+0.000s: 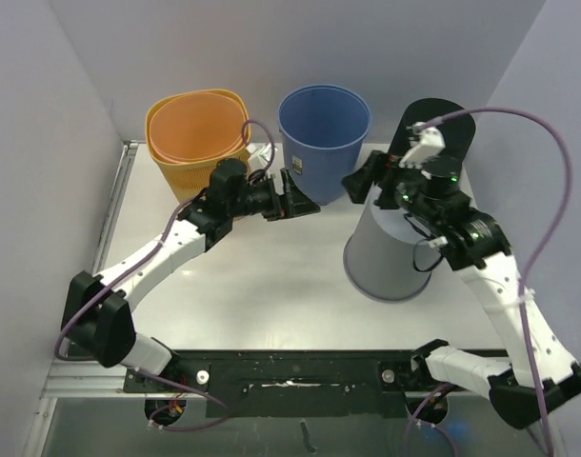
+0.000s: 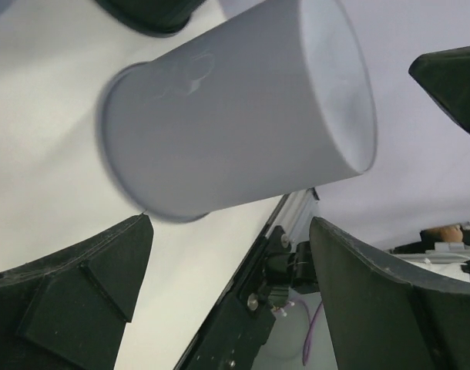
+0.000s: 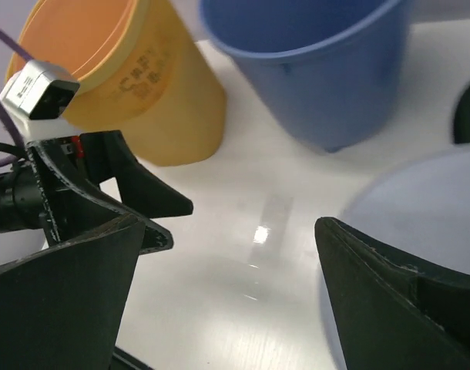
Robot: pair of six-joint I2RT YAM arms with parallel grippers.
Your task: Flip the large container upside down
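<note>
orange basket (image 3: 135, 85), blue bin (image 3: 327, 69), grey container (image 3: 420, 223) edge, right fingers (image 3: 58, 308) spread wide

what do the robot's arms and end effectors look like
Left arm and right arm: white links, black joints, purple cables looping alongside. Left end effector and right end effector: black, with broad wedge-shaped fingers.

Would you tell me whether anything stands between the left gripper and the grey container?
Nothing visible does: only bare table lies between the left gripper and the grey container; the blue bin stands behind that line.
</note>
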